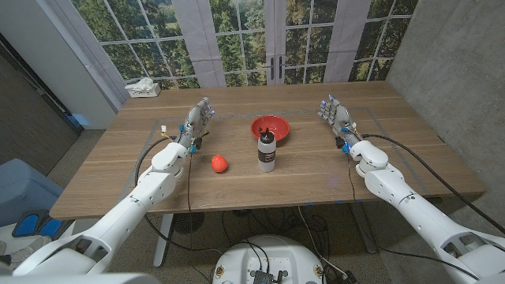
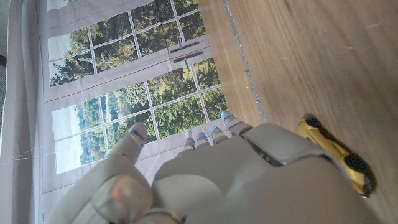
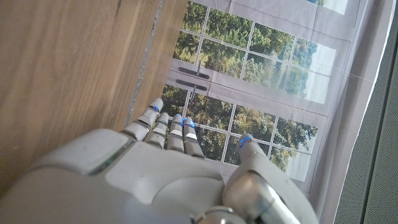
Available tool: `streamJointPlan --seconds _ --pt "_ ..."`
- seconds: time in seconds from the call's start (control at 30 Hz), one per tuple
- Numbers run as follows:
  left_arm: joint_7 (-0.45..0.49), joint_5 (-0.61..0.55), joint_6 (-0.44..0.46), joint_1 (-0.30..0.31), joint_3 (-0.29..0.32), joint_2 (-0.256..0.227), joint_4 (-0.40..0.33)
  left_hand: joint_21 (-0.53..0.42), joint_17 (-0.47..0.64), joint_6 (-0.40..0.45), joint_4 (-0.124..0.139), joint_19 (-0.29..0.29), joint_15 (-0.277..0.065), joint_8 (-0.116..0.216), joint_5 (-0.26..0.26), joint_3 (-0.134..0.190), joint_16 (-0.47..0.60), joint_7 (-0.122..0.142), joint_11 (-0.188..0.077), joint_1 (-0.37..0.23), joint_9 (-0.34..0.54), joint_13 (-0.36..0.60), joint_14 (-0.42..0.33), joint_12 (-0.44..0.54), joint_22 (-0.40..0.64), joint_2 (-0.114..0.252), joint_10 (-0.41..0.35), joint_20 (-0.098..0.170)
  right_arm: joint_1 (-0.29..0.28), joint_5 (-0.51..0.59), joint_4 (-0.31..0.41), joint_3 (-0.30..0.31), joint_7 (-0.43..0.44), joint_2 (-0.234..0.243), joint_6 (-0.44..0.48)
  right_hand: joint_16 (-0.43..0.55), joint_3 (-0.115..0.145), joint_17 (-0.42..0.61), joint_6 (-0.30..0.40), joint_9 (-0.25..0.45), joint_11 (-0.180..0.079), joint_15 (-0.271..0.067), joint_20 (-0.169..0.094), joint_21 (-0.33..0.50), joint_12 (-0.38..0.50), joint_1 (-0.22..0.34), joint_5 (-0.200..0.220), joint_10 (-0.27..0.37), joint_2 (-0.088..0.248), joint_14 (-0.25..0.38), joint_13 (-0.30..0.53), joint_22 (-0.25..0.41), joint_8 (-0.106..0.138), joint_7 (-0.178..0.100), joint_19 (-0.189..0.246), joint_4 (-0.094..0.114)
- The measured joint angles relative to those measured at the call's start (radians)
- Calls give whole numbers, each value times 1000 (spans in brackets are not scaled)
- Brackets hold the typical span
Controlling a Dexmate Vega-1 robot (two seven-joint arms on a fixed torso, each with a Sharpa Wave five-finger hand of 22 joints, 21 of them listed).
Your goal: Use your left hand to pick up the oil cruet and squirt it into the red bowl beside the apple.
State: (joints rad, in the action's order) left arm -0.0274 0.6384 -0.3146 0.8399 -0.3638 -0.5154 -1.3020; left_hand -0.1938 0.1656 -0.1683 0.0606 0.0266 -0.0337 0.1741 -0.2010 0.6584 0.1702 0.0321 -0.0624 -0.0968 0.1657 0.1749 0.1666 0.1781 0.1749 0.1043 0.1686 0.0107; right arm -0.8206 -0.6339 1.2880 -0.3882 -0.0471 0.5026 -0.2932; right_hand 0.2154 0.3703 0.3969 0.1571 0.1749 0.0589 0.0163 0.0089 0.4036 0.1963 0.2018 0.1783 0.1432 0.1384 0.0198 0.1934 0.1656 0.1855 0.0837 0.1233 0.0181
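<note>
- The oil cruet (image 1: 267, 151) is an upright squeeze bottle with a pale translucent upper body, a dark band around its middle and a dark cap. It stands near the middle of the wooden table (image 1: 118, 162), untouched by either hand.
- The round red bowl (image 1: 271, 127) sits just behind the cruet, toward the windows. Its inside is red; I cannot tell whether anything lies in it.
- The small red apple (image 1: 219, 163) lies on the table to the cruet's left, near it but apart, and in front of the bowl on its left.
- The left hand (image 1: 196, 123) is on the table's left side, well apart from the cruet. Its fingers (image 2: 137, 135) are extended and a little apart, and it holds nothing. In the left wrist view a small yellow toy car (image 2: 336, 152) lies on the wood just beside this hand.
- The right hand (image 1: 336, 115) is on the table's right side, well apart from the bowl. Its fingers (image 3: 152, 116) are straight, close together with the thumb set off, and it holds nothing.
- A white box-like object (image 1: 143, 87) lies at the table's far left corner, near the windows.
</note>
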Motion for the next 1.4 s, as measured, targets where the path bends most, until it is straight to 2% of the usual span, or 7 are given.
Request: streamJointPlan --seconds 0.43,0.6,0.8,0.97,1.1,1.27,1.4 --pt "8 -20 -30 -13 5 0 20 0 0 0 0 0 0 4 0 0 0 0 0 0 0 0 0 0 0 0 0 -1 54 14 -69 -20 -46 -28 -28 0 0 -3 0 0 0 0 0 0 0 0 3 0 0 0 0 0 0 0 0 0" --pt "15 -28 -38 -23 5 5 33 -18 0 -3 -10 -30 3 8 0 -3 16 37 0 0 0 0 0 0 5 0 0 -41 85 17 -116 -28 -61 -46 -38 0 0 -3 0 0 0 0 0 0 0 0 3 0 0 0 0 0 0 0 0 0" --pt "12 -34 -54 -43 5 13 63 -59 5 -3 -29 -190 41 8 0 -11 46 83 -18 26 5 0 -226 7 5 -9 3 -108 106 20 -149 -33 -71 -58 -46 0 0 -3 0 0 0 0 4 -5 0 0 3 0 0 0 0 0 0 0 4 0" --pt "-6 -39 -69 -59 -1 19 90 -103 9 -5 -31 -380 20 8 0 -9 84 99 -18 52 5 0 -540 7 5 -18 3 -115 114 23 -161 -34 -73 -63 -50 0 0 -3 0 0 0 0 4 -5 0 0 3 0 0 0 0 0 0 0 3 0" --pt "-14 -49 -84 -68 -5 21 105 -192 16 -3 -20 -654 -5 8 -3 -4 132 100 -11 65 5 0 -863 12 13 -25 -21 -64 114 24 -158 -34 -68 -63 -51 0 0 -7 0 0 0 0 4 -5 0 0 3 0 0 0 0 0 0 0 3 0" --pt "9 -86 -103 -74 -10 19 112 -502 145 -3 -23 -1168 -134 12 -12 19 462 9 38 65 5 4 -1499 27 146 -26 -244 106 108 25 -147 -33 -61 -59 -51 0 0 -8 0 0 0 0 4 -13 0 0 3 0 0 0 0 0 0 0 3 0" --pt "45 -125 -114 -74 -13 10 111 -657 289 3 -113 -1332 -173 19 -12 20 748 -50 28 51 5 5 -1588 30 232 -122 -397 192 103 26 -140 -32 -58 -57 -51 0 -2 -7 2 0 0 0 3 -13 0 0 3 0 0 0 0 0 0 2 4 -2"
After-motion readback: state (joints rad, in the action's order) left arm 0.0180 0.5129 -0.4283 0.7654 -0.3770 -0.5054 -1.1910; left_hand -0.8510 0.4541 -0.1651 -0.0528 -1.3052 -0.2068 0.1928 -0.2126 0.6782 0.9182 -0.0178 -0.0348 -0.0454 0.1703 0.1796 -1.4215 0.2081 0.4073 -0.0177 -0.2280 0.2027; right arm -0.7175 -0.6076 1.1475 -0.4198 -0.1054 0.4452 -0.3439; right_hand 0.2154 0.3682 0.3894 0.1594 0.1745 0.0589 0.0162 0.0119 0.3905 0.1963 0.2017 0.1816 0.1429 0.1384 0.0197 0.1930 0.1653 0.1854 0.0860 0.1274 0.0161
